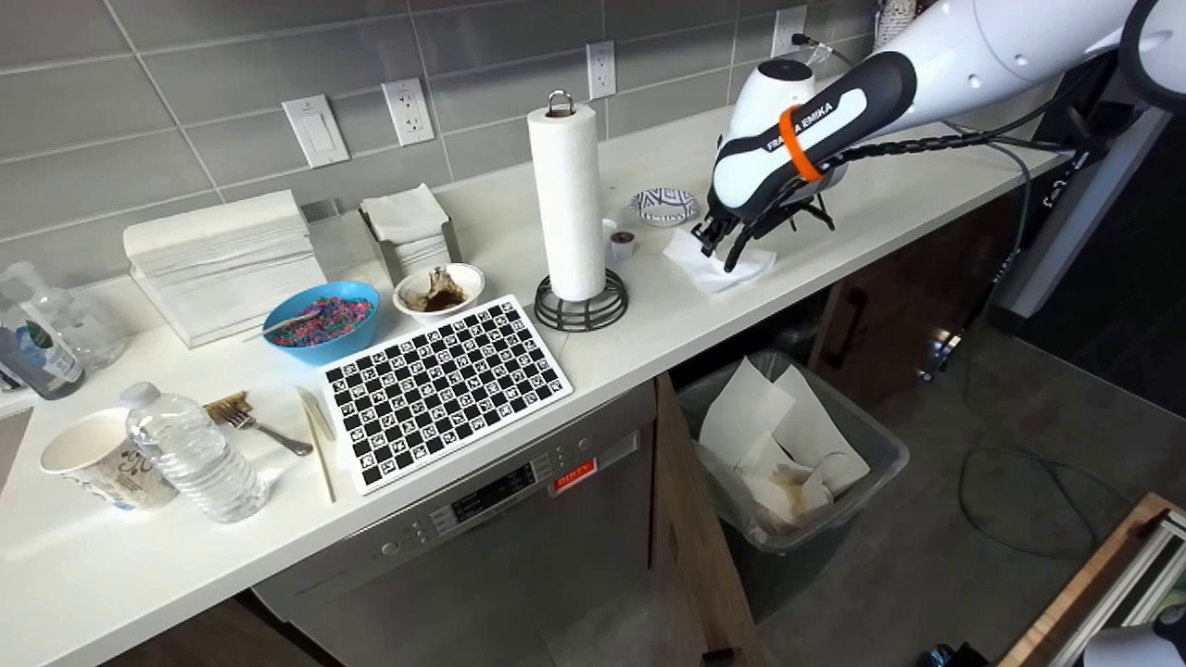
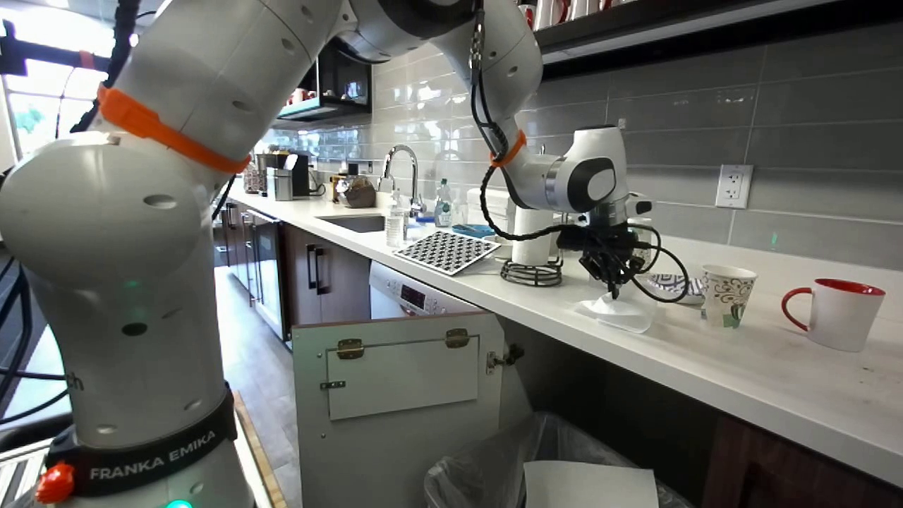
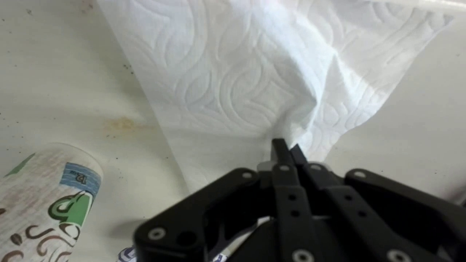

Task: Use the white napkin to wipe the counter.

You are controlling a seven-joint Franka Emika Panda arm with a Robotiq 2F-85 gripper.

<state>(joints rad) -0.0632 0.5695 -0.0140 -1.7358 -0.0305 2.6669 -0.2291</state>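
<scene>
The white napkin (image 3: 225, 80) lies creased on the white counter (image 3: 72, 91), its embossed pattern plain in the wrist view. My gripper (image 3: 289, 145) is shut on it, and a raised fold runs into the fingertips. In an exterior view the napkin (image 2: 610, 308) peaks up under the gripper (image 2: 614, 291) while its edges rest on the counter (image 2: 748, 360). The napkin (image 1: 755, 267) also shows near the front edge in an exterior view, partly behind the gripper (image 1: 721, 256). Left of the napkin in the wrist view are a yellowish stain (image 3: 122, 123) and dark specks.
A paper cup (image 3: 47, 203) stands close by, with a red-rimmed mug (image 2: 843, 314) beyond it. The patterned bowl (image 1: 664, 206), a small cup (image 1: 623, 245) and the paper towel roll (image 1: 568, 204) are also near. An open bin (image 1: 889, 454) sits below the counter's front edge.
</scene>
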